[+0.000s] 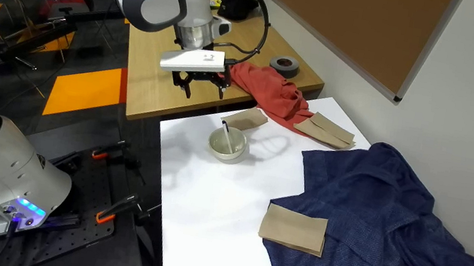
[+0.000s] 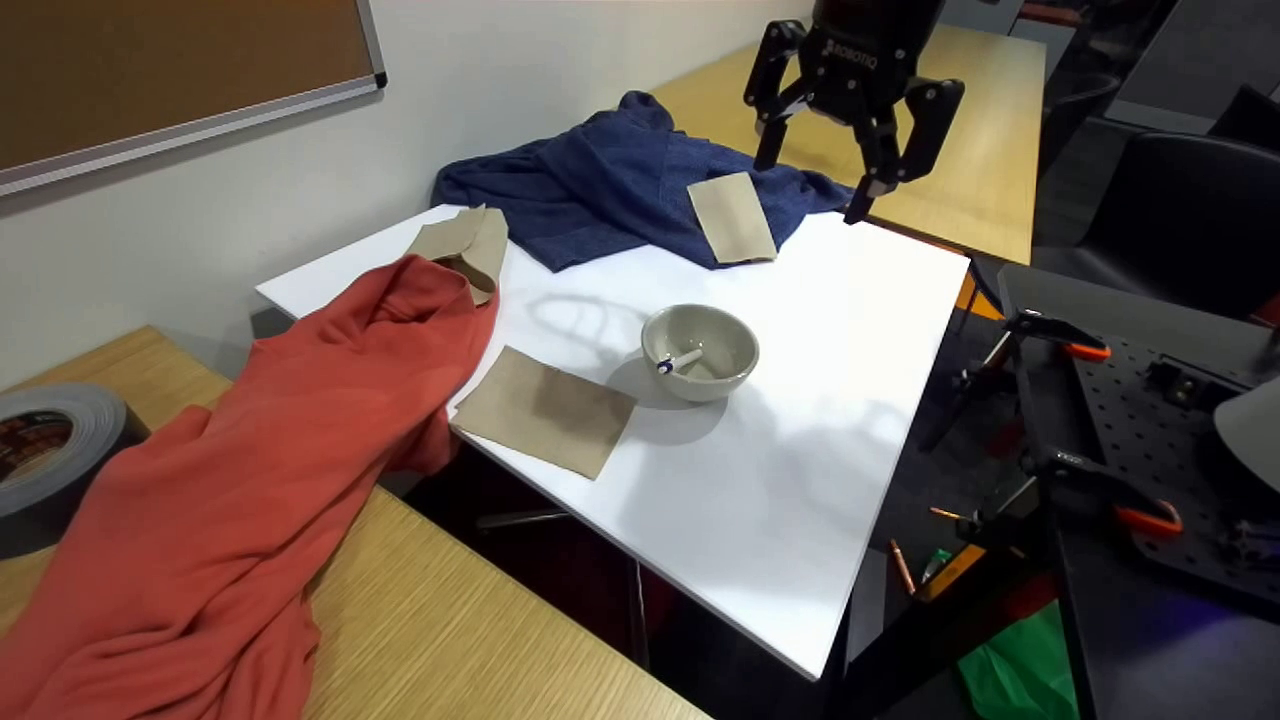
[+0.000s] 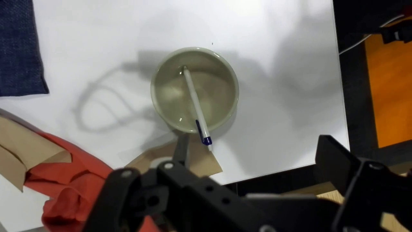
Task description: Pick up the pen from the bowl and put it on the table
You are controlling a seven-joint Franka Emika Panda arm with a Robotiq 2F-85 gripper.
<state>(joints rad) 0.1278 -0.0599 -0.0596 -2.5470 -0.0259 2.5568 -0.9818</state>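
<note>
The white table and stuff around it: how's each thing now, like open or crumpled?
Tool: open, empty
White table: partly covered
Bowl: upright
Pen: leaning in the bowl, clip end sticking out
Brown paper by the bowl: flat
Red cloth: crumpled
Brown paper by the red cloth: bent
Blue cloth: rumpled
Brown paper on the blue cloth: layered
Grey tape roll: lying flat
Robot's base light: glowing blue

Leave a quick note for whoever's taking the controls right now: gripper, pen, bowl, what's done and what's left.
Gripper: open and holding nothing, raised off the white table.
Pen: in the bowl, tilted, its dark blue clip end jutting past the rim.
Bowl: upright on the white table.
Done: nothing of the pick yet; the pen is ungrasped.
Left: grasp the pen, lift it out, lay it on the white table.
</note>
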